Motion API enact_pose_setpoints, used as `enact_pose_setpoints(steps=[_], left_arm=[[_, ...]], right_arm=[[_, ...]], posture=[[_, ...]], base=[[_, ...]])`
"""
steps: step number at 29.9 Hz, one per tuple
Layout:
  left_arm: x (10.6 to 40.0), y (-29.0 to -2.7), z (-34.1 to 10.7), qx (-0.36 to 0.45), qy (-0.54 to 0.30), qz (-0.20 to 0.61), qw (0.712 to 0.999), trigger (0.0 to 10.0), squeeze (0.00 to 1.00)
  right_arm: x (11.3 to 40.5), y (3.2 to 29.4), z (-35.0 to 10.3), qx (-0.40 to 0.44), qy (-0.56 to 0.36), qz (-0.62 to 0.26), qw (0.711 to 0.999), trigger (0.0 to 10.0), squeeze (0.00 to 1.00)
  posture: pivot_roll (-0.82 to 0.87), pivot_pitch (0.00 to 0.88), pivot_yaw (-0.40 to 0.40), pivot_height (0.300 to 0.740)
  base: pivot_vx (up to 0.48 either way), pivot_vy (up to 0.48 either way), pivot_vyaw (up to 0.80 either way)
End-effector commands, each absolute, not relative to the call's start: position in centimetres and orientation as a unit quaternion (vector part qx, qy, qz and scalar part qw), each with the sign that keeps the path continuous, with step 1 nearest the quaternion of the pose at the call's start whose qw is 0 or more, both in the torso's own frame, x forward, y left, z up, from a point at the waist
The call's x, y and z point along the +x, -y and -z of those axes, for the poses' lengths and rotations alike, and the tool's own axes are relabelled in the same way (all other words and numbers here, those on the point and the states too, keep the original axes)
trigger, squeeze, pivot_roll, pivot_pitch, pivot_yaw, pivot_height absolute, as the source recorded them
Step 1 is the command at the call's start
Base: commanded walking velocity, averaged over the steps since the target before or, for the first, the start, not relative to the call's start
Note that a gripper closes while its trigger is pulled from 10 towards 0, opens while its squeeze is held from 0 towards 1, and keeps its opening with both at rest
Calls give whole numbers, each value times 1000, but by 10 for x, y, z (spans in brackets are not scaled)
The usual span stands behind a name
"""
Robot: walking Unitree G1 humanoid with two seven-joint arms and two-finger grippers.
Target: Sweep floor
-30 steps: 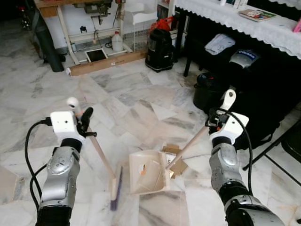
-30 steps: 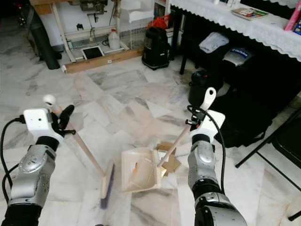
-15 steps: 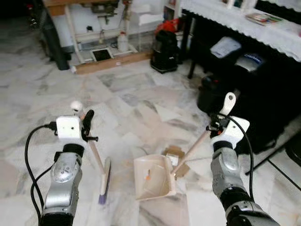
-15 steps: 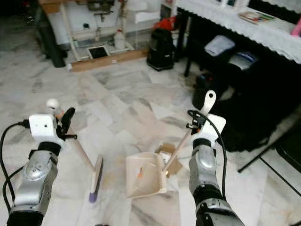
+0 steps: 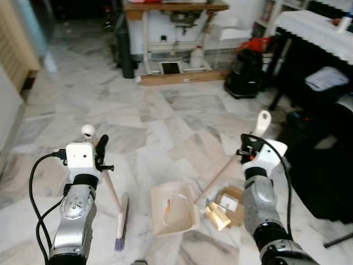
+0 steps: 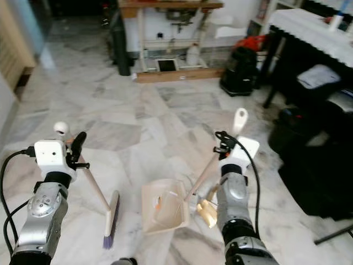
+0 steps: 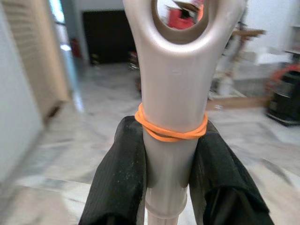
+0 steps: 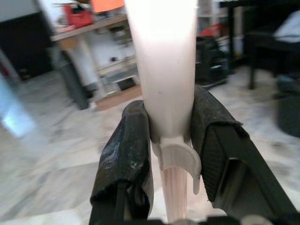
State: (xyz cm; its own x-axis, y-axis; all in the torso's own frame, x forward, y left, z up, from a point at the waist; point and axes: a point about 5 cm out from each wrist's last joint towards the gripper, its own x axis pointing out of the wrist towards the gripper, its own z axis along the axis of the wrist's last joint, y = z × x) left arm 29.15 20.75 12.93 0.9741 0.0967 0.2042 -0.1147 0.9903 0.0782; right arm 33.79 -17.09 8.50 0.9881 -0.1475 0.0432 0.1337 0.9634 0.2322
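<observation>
My left gripper (image 5: 100,150) is shut on the plastic handle of a broom; its bristle head (image 5: 121,223) rests on the marble floor, a little left of the dustpan. In the left wrist view the black fingers (image 7: 123,180) clamp the handle's pale end, which has an orange rubber band (image 7: 171,132) round it. My right gripper (image 5: 247,153) is shut on the long handle of a cream dustpan (image 5: 174,207), which lies on the floor between my arms with small scraps in it. The right wrist view has both fingers (image 8: 125,157) pressed on that handle. Flattened cardboard (image 5: 230,201) and a crumpled yellowish scrap (image 5: 217,216) lie just right of the dustpan.
A black table with a white cloth (image 5: 317,30) and dark bags (image 5: 325,165) under it block the right side. A black vacuum (image 5: 246,77), a wooden plank (image 5: 182,77) and a sewing table (image 5: 176,8) stand at the back. A wall (image 5: 10,107) rises on the left.
The camera has swung left, bringing more open floor and the left wall into view. The broom head has drawn away to the left of the dustpan. Both grips are unchanged.
</observation>
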Motion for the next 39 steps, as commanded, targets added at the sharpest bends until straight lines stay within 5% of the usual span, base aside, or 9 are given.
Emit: enact_pose_setpoints(steps=[1, 39], left_arm=[[293, -203, -141, 57, 134, -52, 988, 10000, 0], [285, -196, -137, 69, 145, -40, 986, 10000, 0]], right_arm=[[342, 176, -98, 117, 61, 78, 988, 10000, 0], [306, 168, -102, 59, 78, 37, 994, 10000, 0]], posture=[[99, 0, -38, 740], [80, 0, -23, 740]], base=[[0, 0, 800], [0, 0, 681]])
